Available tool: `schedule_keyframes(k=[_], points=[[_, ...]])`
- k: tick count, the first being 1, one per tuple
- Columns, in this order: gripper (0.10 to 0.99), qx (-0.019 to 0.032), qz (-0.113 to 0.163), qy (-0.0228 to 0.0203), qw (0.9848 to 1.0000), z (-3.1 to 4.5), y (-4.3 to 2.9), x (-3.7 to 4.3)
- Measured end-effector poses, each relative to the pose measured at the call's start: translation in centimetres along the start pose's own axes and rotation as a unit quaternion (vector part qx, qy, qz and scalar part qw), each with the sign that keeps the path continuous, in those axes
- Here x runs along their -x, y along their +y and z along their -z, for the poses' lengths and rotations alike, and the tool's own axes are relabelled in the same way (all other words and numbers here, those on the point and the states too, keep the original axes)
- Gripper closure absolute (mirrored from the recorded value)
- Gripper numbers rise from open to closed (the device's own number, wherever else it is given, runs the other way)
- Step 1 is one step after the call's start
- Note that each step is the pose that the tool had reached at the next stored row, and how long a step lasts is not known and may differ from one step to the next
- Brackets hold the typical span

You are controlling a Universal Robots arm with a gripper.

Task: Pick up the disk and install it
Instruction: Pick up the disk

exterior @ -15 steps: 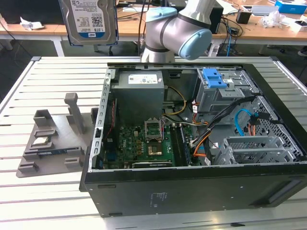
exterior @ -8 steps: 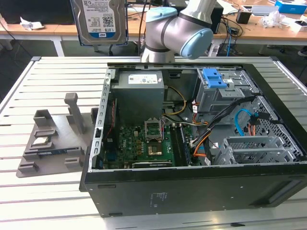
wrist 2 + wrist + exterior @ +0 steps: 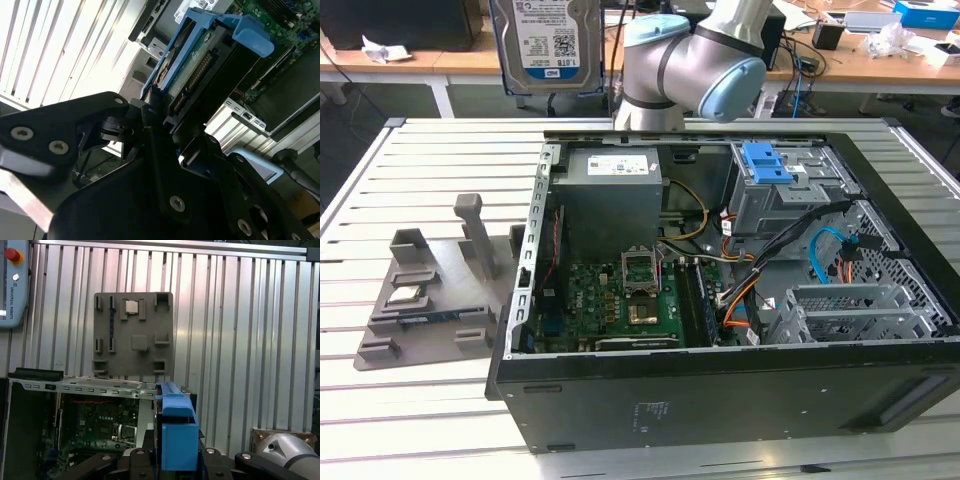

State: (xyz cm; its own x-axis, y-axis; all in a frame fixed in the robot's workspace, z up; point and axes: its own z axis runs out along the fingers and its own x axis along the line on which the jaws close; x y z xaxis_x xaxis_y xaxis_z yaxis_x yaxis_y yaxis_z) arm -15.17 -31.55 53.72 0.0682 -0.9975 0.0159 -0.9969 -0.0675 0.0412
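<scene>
The claw [image 3: 160, 102] is clamped on the disk [image 3: 545, 45], holding it upright high above the tabletop [image 3: 420, 420] and the open case [image 3: 720, 300]

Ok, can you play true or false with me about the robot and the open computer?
1. The fingers hold the flat silver metal disk in its blue plastic carrier up in the air. True.
2. The big black metal computer case is closed. False: its side is open and the green circuit board shows.
3. The grey plastic tray lies inside the case. False: it lies on the slatted metal table, at the exterior view's left of the case.
4. A small blue plastic latch piece sits inside the case. True.
</scene>
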Motion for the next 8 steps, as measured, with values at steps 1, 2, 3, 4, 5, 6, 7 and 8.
schedule_keyframes(k=[1,2,3,4,5,6,7,8], points=[[0.718,0.0000,0.000,0.0000,1.0000,0.01,-0.35,-0.03],[0.718,0.0000,0.000,0.0000,1.0000,0.03,-0.92,-0.06],[0.718,0.0000,0.000,0.0000,1.0000,0.05,-1.35,-0.09],[0.718,-0.0001,0.000,0.0000,1.0000,0.06,-1.67,-0.12],[0.718,0.0000,0.000,0.0000,1.0000,0.07,-1.87,-0.13],[0.718,0.0000,0.000,0.0000,1.0000,0.08,-2.21,-0.15],[0.718,0.0000,0.000,0.0000,1.0000,0.11,-2.67,-0.18],[0.718,0.0000,0.000,0.0000,1.0000,0.12,-2.98,-0.20]])
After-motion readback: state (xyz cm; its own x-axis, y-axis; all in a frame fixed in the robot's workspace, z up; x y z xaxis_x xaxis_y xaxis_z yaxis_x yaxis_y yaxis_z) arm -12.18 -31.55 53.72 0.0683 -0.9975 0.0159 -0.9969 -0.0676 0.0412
